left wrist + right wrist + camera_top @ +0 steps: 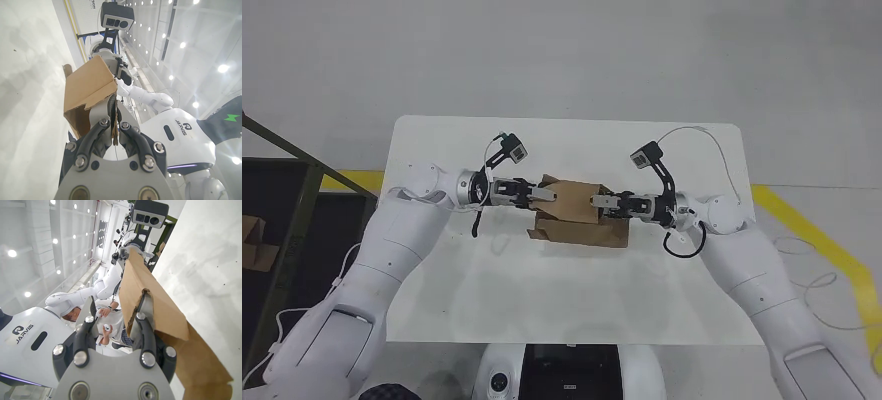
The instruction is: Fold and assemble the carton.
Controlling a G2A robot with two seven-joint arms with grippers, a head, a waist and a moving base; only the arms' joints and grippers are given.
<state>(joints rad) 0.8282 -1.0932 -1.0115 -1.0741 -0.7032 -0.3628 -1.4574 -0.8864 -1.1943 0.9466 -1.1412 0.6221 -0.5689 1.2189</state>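
A brown carton (577, 215) stands partly opened at the middle of the white table (642, 290), held up between my two arms. My left gripper (540, 194) is at the carton's left end. In the left wrist view the left gripper (113, 103) is shut on the edge of a carton flap (115, 121), with the carton body (87, 87) beyond it. My right gripper (600, 203) is at the carton's right end. In the right wrist view the right gripper (117, 304) is open and straddles a carton wall (151, 298); one finger (144, 303) is tucked behind the flap, the other (90, 306) is outside.
A dark rack (282, 230) with cardboard pieces (257, 245) stands off the table's left side. The table's front half and far strip are bare. A thin white cable (712, 140) loops over the right arm.
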